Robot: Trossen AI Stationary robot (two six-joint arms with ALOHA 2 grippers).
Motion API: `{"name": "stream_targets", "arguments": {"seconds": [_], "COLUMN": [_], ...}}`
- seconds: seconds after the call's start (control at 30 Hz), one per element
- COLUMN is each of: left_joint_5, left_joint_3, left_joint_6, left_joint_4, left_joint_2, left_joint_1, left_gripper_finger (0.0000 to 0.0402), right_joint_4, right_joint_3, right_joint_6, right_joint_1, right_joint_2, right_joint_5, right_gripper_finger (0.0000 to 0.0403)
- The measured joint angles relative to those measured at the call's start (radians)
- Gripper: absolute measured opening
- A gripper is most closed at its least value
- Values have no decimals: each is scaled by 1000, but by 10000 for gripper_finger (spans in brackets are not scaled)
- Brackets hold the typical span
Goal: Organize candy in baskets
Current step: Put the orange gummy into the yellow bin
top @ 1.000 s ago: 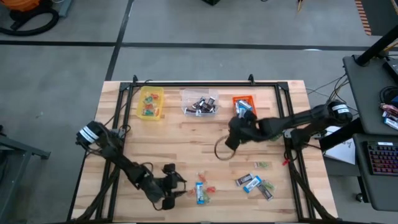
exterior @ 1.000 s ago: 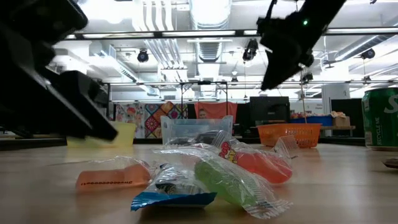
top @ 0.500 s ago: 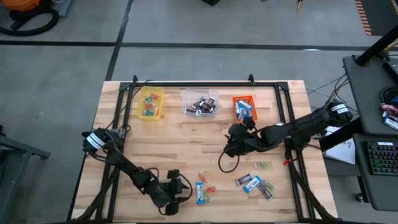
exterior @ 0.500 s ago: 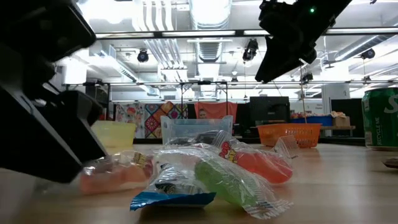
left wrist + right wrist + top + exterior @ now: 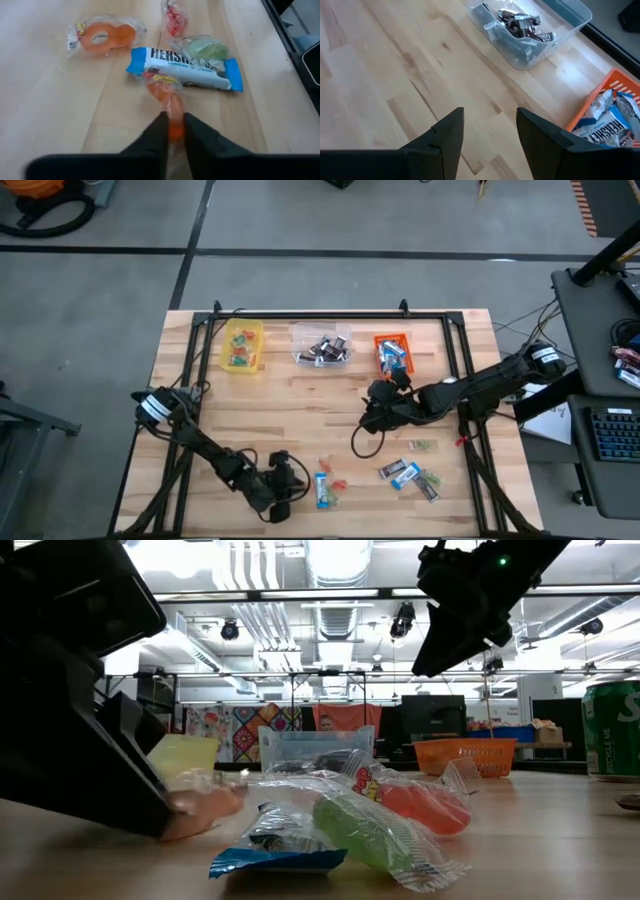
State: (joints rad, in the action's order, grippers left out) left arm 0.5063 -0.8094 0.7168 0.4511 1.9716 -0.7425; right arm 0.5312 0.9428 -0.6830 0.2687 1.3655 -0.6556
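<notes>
High view: we see the left gripper point(image 5: 290, 485) low at the near edge of the table point(image 5: 300, 395), just left of a small cluster holding a blue-and-white bar point(image 5: 322, 490). Our right gripper point(image 5: 378, 412) waits mid-table, below the orange basket point(image 5: 393, 350); the clear basket point(image 5: 321, 344) and yellow basket point(image 5: 241, 345) sit along the far edge, well apart from the left arm. More candy lies loose at the near right.

Low view: the left gripper fills the left side, down on the wood, with an orange wrapped candy point(image 5: 205, 808) at its tip.

Left wrist view: we hold that orange candy point(image 5: 166, 98) pinched between narrowly closed fingers point(image 5: 156, 131). Its long axis runs straight ahead from the hand, its far end touching the Hershey's bar point(image 5: 185, 67), with a green piece point(image 5: 202, 49) beyond.

Right wrist view: our right fingers point(image 5: 450, 131) stand wide apart and empty over bare wood, the clear basket point(image 5: 530, 30) ahead.

We judge the left arm must lift clear of the bar, then travel far to a basket.
</notes>
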Motion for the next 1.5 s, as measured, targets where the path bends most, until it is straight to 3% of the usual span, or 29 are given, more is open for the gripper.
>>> {"name": "stream_targets", "arguments": {"seconds": [0.07,0.27,0.5,0.7,0.83,0.97,1.07,1.23,1.37,1.5], "left_joint_5": [-13,-45,57,144,163,139,63,-301,-465,-469], "left_joint_3": [7,35,38,39,39,39,39,40,38,38], "left_joint_6": [3,-4,131,377,323,12,-269,-579,-663,-706], "left_joint_4": [-1,-133,-681,-1256,-1455,-1417,-1323,-1084,-1052,-1052], "left_joint_2": [-12,-142,-423,-669,-795,-874,-894,-850,-784,-739], "left_joint_1": [0,-3,58,240,472,788,1059,1467,1649,1693], "left_gripper_finger": [12,6,4,2,1,1,1,6,30,63], "right_joint_4": [-1,-28,-43,-46,-50,-53,-60,-72,-77,-77], "right_joint_3": [-2,-3,-5,-17,-19,-19,-20,-21,-21,-21], "right_joint_6": [0,3,4,5,6,6,8,28,40,40], "right_joint_1": [0,0,0,0,0,0,0,-1,-1,-1], "right_joint_2": [2,5,6,6,6,6,6,6,6,6], "right_joint_5": [0,0,0,-3,-27,-32,-36,-37,-37,-37], "right_gripper_finger": [173,173,173,173,173,173,173,173,173,173]}}
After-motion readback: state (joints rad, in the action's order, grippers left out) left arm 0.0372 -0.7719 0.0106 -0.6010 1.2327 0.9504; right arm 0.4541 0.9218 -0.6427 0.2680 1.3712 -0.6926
